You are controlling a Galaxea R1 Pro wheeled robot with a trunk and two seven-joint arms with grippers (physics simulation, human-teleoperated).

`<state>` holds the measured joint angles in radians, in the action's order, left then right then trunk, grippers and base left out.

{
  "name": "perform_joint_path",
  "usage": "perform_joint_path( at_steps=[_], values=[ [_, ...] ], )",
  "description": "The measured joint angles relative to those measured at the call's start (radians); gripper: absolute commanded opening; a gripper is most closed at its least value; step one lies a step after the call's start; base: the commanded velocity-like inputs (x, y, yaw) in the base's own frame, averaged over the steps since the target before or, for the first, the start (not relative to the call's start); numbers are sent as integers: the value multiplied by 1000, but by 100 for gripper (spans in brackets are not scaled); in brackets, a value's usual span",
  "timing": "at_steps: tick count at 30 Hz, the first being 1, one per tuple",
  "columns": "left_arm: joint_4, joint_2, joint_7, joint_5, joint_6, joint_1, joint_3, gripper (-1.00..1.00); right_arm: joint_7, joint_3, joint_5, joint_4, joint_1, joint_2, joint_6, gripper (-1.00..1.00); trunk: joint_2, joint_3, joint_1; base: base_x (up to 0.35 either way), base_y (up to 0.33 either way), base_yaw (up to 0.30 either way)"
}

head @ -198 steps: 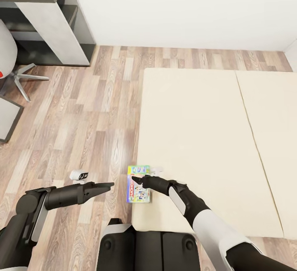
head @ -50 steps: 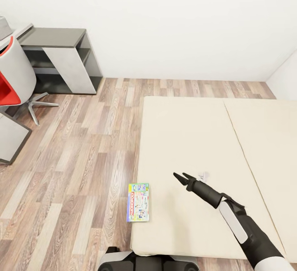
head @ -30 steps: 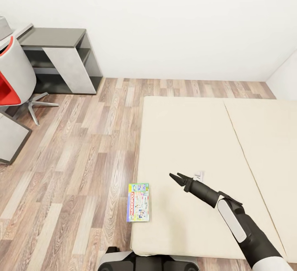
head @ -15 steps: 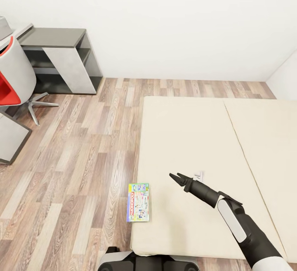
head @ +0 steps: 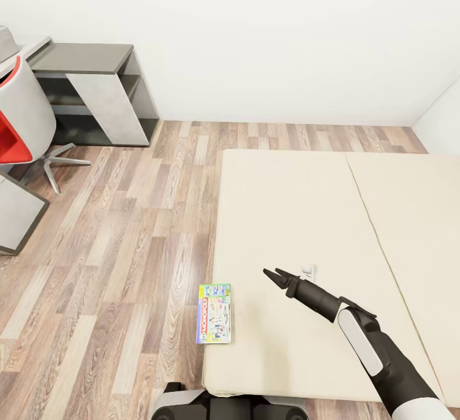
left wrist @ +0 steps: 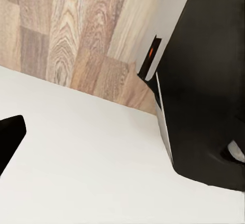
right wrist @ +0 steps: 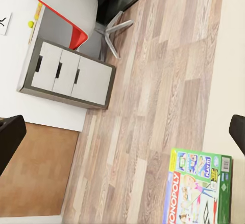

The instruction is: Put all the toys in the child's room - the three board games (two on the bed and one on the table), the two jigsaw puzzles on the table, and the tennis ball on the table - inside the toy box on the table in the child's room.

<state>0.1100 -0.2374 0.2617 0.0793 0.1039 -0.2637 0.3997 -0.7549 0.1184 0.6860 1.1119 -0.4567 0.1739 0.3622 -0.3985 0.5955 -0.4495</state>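
Observation:
One board game (head: 214, 313), a green-edged box with a red banner, lies flat on the left edge of the bed (head: 306, 215) and partly overhangs the floor. My right gripper (head: 275, 274) hovers open over the mattress, a short way right of the box and not touching it. The right wrist view looks past the open fingers (right wrist: 10, 137) at the same board game (right wrist: 199, 191). It also shows the table (right wrist: 66, 75) with white drawers and, on its top, the small tennis ball (right wrist: 30, 24). In the left wrist view one fingertip (left wrist: 10, 137) stands at the picture's edge beside my own white and black body.
A low dark-grey-topped cabinet (head: 96, 84) stands against the far wall at the left. A red and grey swivel chair (head: 22, 119) is beside it, with white drawers (head: 13, 215) at the left edge. Wood-plank floor (head: 128, 234) runs between these and the bed.
Since 6.6 s ago the camera has shifted. My right gripper has left the board game and moved right over the mattress. The left arm has dropped out of the head view. Over the last second, almost nothing moved.

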Motion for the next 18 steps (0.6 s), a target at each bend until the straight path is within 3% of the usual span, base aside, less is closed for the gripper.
perform_joint_path(
  at_steps=[6,11,14,18],
  values=[
    [186,-49,155,-13,175,-1,11,100,0,0,0,-2,0,0,-1,100,0,0,0,0,0,0],
    [433,-80,396,-48,400,-13,29,100,1,-1,0,-3,0,2,-1,100,0,0,0,0,0,0],
    [536,-83,529,-52,476,-23,33,100,0,-2,0,-4,0,4,-1,100,0,0,0,0,0,0],
    [611,-84,683,-51,519,-53,34,100,-1,-10,1,-7,0,6,-1,100,0,0,0,0,0,0]
  ],
)
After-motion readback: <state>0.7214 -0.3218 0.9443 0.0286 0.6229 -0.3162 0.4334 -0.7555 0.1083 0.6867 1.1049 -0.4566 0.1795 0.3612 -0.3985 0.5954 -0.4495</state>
